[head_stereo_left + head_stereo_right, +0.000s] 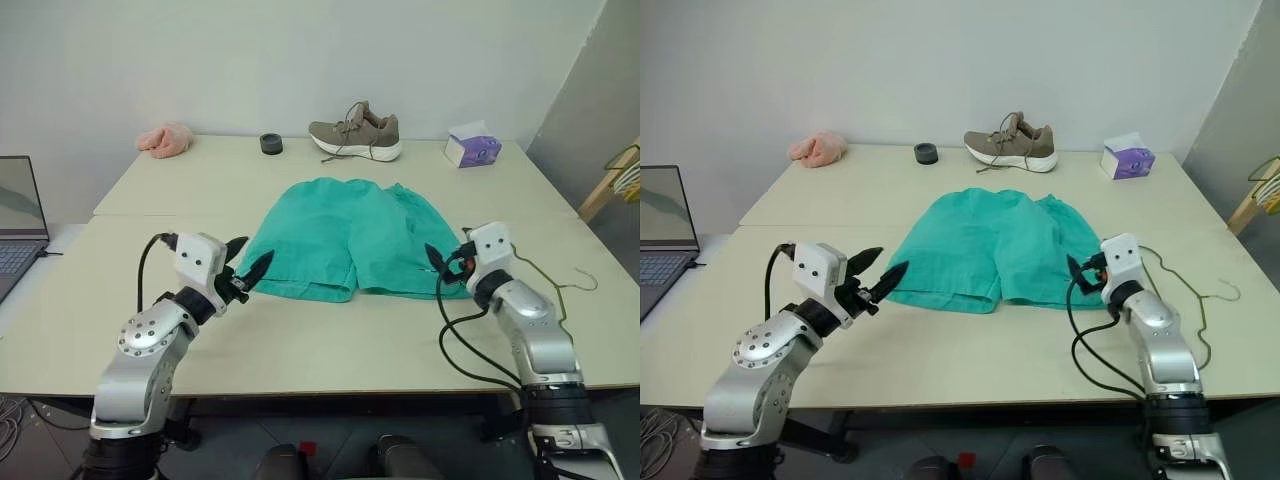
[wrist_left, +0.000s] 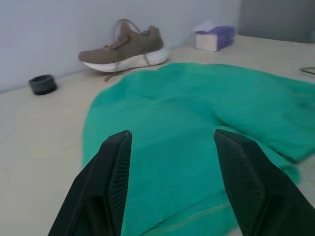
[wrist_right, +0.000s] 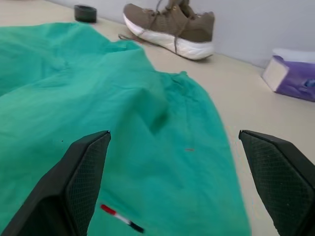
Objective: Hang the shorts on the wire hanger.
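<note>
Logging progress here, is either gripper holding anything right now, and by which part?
Nothing is held. The left gripper and right gripper are both open beside the shorts, raised above the table.

We see teal-green shorts [image 1: 345, 238] spread flat on tabletop [image 1: 300, 340], mid-surface, waistband toward far edge, leg openings toward near edge. Fabric lightly rumpled, small fold near middle. Small red-and-dark tag on right leg near hem. We see thin olive-green wire hanger [image 1: 562, 283] lying flat just right of shorts, curved hook pointing right.
</note>
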Tool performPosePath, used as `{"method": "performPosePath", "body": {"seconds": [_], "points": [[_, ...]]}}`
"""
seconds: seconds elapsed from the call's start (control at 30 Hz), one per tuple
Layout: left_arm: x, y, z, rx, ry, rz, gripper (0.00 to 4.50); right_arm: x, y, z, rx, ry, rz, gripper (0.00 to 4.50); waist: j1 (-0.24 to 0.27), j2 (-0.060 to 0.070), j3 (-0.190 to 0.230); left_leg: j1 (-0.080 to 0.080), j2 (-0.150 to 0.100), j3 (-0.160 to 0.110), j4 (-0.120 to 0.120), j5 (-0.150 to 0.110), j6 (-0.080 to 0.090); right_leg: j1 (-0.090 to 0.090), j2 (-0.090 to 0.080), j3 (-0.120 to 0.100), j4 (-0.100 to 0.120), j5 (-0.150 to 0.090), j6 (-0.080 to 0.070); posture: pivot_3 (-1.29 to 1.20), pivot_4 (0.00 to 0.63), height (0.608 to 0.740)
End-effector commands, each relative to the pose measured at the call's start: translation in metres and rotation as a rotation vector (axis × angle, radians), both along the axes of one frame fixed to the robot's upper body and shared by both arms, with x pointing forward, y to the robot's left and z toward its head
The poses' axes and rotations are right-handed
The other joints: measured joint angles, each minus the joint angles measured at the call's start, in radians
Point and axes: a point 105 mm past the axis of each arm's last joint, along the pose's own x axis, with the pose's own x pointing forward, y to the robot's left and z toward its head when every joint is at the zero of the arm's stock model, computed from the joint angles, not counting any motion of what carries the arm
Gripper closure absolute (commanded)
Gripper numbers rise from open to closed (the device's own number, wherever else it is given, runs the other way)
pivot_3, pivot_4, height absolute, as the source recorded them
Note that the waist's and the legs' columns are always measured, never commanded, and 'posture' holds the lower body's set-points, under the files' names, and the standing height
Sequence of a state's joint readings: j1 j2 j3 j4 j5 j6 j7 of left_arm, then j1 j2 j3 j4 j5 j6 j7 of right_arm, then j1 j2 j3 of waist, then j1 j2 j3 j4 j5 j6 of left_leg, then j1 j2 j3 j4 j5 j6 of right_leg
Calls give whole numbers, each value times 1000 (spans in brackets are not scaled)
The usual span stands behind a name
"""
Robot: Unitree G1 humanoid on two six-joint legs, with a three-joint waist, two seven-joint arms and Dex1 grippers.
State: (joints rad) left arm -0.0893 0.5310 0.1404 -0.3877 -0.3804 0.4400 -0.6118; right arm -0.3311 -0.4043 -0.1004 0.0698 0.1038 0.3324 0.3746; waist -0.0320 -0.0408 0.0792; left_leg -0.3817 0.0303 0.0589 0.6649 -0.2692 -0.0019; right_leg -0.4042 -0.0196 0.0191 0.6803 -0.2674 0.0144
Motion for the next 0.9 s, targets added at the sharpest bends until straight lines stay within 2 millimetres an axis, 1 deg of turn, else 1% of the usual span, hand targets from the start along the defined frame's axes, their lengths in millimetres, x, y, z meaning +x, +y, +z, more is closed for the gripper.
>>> {"method": "performPosePath", "body": {"seconds": [0.03,0.1,0.17,0.37,0.4,0.47,0.57,0.67,0.73,0.8,0.83,0.9], "points": [[-11,-17,10,40,7,-160,1702,8,-30,-11,29,124,-94,39,-1,0,0,0,0,0,0,0,0,0,0,0,0,0,0,-27,48,740],[-10,-18,11,63,10,-181,1702,11,-41,-18,44,189,-123,39,-1,1,1,0,0,1,0,0,0,0,0,1,0,0,0,-29,46,740],[-8,-18,12,63,8,-186,1702,11,-44,-24,69,242,-123,39,-1,2,1,0,0,1,0,0,0,0,0,1,0,0,0,-32,46,740],[-7,-20,11,68,16,-212,1702,5,-47,-45,145,419,-103,39,-6,3,1,0,0,1,0,0,0,0,1,1,0,0,0,-38,43,740],[-7,-21,11,67,17,-214,1702,3,-46,-48,163,450,-98,199,-6,3,0,0,0,1,0,0,0,0,1,1,0,0,0,-39,43,740],[-7,-21,10,70,20,-217,1702,-1,-45,-53,186,503,-95,659,-7,3,0,0,0,1,0,0,0,0,1,1,0,0,0,-40,43,740],[-6,-20,8,75,22,-213,1702,-5,-43,-57,196,535,-84,1700,-7,3,0,0,0,0,0,0,0,0,1,1,0,0,0,-39,42,740],[-5,-18,7,79,23,-205,1702,-11,-29,-56,181,544,-5,2726,-8,3,0,0,0,0,0,0,0,0,1,1,0,0,0,-39,42,740],[-5,-17,7,80,25,-202,1702,-16,-15,-53,171,541,71,3443,-12,3,0,0,1,0,0,0,0,0,1,1,0,0,0,-40,42,740],[-3,-13,9,79,24,-192,1702,-25,14,-43,138,519,225,4187,-16,3,0,0,1,0,0,0,0,0,1,0,0,0,0,-43,42,740],[-2,-12,10,78,23,-188,1702,-29,23,-40,126,513,273,4468,-20,3,0,0,1,-1,0,0,0,0,1,0,0,0,0,-43,42,740],[0,-8,14,71,21,-181,1702,-41,53,-34,81,508,416,4468,-25,3,0,0,1,-1,0,0,0,0,1,0,0,0,1,-46,43,740]]}}
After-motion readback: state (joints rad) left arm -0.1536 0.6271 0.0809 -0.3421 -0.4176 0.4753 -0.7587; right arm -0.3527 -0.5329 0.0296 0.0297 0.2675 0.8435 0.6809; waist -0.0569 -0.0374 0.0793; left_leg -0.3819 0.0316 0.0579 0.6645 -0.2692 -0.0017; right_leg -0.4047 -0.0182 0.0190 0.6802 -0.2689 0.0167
